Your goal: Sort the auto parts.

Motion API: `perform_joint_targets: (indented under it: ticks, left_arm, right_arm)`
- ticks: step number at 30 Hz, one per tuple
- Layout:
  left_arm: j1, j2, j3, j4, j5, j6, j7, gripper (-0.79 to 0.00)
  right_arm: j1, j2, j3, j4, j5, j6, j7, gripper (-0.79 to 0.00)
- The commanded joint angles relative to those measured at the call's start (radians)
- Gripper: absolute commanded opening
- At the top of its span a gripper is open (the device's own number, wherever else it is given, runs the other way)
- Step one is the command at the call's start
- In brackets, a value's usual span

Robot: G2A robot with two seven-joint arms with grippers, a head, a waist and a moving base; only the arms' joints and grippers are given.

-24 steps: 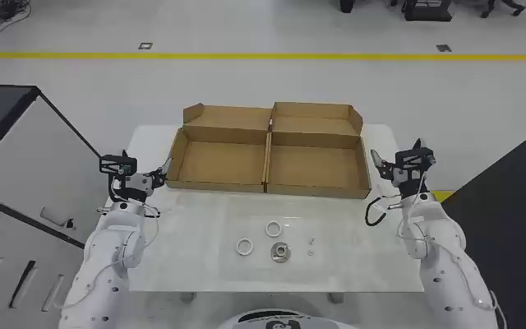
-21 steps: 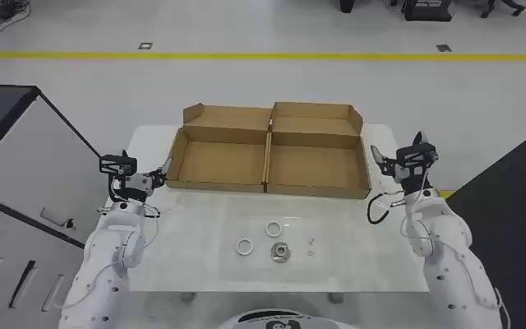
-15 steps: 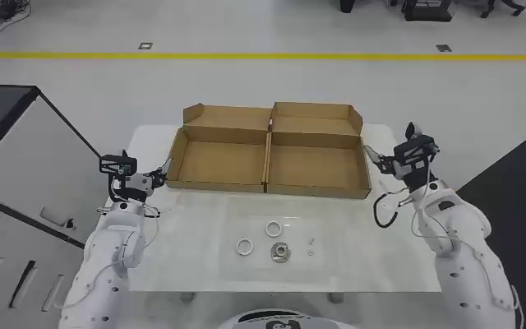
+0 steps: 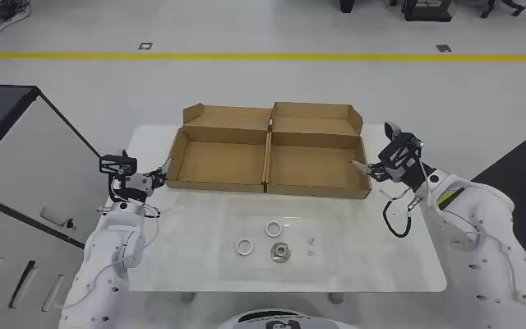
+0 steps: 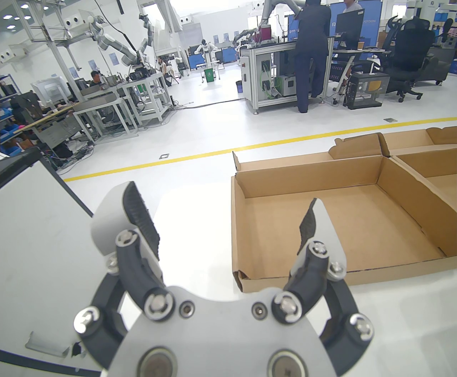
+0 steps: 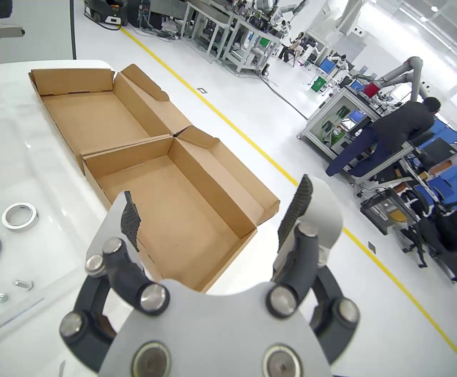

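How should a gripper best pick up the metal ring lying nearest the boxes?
Probably from straight above, pinching opposite sides of its rim: the ring lies flat on the table, so its low wall leaves little to grip from the side.

Only white brand lettering on a blue display panel (image 5: 371, 16), far beyond the jaws; nothing else readable

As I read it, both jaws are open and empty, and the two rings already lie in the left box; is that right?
Not quite: the rings lie on the table, in front of the boxes, as the top view shows. Both jaws are open and empty, as you say.
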Motion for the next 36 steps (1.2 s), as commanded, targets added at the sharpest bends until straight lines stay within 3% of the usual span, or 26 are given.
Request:
perform_joint_targets:
  ticks: [1, 9, 13, 19, 23, 28, 36]
  left_arm:
    - [0.0, 0.0, 0.0, 0.0, 0.0, 0.0, 0.0, 0.0]
    - [0.0, 0.0, 0.0, 0.0, 0.0, 0.0, 0.0, 0.0]
    - [0.0, 0.0, 0.0, 0.0, 0.0, 0.0, 0.0, 0.0]
    - [0.0, 0.0, 0.0, 0.0, 0.0, 0.0, 0.0, 0.0]
    - [0.0, 0.0, 0.0, 0.0, 0.0, 0.0, 0.0, 0.0]
    - [0.0, 0.0, 0.0, 0.0, 0.0, 0.0, 0.0, 0.0]
    - [0.0, 0.0, 0.0, 0.0, 0.0, 0.0, 0.0, 0.0]
  right_arm:
    - [0.0, 0.0, 0.0, 0.0, 0.0, 0.0, 0.0, 0.0]
    - [0.002, 0.0, -0.002, -0.006, -0.001, -0.002, -0.005, 0.0]
    - [0.056, 0.011, -0.005, -0.029, -0.014, -0.1, 0.019, 0.0]
    - [0.182, 0.031, -0.047, -0.046, 0.135, -0.266, 0.213, 0.0]
    - [0.275, 0.055, -0.124, -0.056, 0.284, -0.328, 0.44, 0.0]
    - [0.385, 0.136, -0.303, -0.035, 0.292, -0.322, 0.457, 0.0]
    - [0.653, 0.327, -0.64, -0.008, 0.352, -0.328, 0.451, 0.0]
